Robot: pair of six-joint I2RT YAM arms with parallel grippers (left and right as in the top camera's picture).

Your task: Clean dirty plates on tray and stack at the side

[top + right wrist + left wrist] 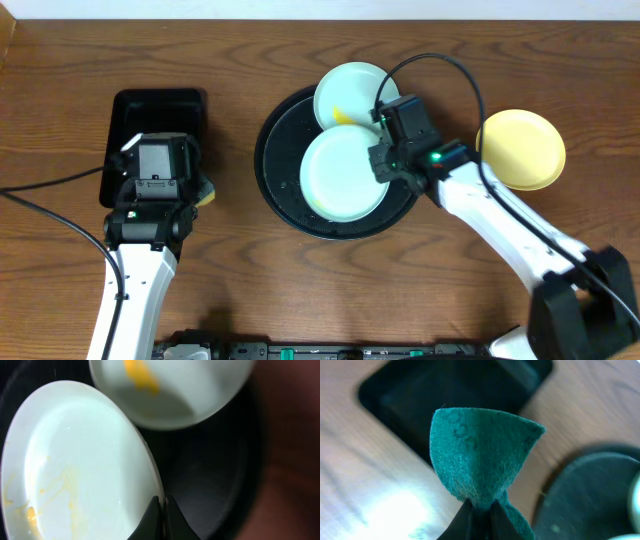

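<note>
The large round black tray (pixel 277 130) holds one light blue plate, and I hold another above it. The near plate (pixel 340 172) has faint yellow smears; my right gripper (pixel 383 160) is shut on its right rim, which also shows in the right wrist view (pixel 75 475). The far plate (pixel 350 92) carries a yellow-orange smear and overlaps the tray's back edge; it shows in the right wrist view (pixel 190 390). The pale yellow plate (pixel 520 148) lies on the table right of the tray. My left gripper (pixel 480 507) is shut on a green scouring pad (pixel 480 452), left of the tray.
A smaller rectangular black tray (pixel 155 115) lies at the left, partly under my left arm; it shows in the left wrist view (pixel 455 390). A black cable (pixel 450 75) loops over the right arm. The table is brown wood.
</note>
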